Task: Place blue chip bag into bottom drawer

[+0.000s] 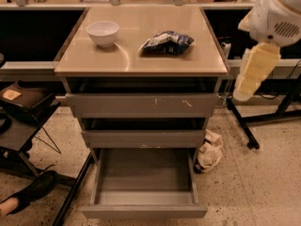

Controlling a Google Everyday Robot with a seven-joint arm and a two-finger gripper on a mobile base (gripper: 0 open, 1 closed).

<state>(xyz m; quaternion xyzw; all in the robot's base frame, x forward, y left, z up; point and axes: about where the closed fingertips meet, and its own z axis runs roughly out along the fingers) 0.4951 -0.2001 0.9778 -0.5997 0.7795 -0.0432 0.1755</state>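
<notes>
The blue chip bag (167, 42) lies on the beige top of the drawer cabinet (141, 62), right of centre, beside a white bowl (103, 32). The bottom drawer (143, 182) is pulled wide open near the floor, and its flat grey floor is bare. My gripper is in view. The gripper (256, 65), a white housing with pale yellow fingers, shows at the right edge, level with the cabinet top and to the right of the bag.
The top drawer front (141, 105) with white scratches and the middle drawer front (143, 138) are slightly ajar. A beige rag (209, 152) lies on the floor right of the cabinet. A black stand leg (244, 126) is at the right. A dark cart (23, 112) and a shoe (33, 189) are at the left.
</notes>
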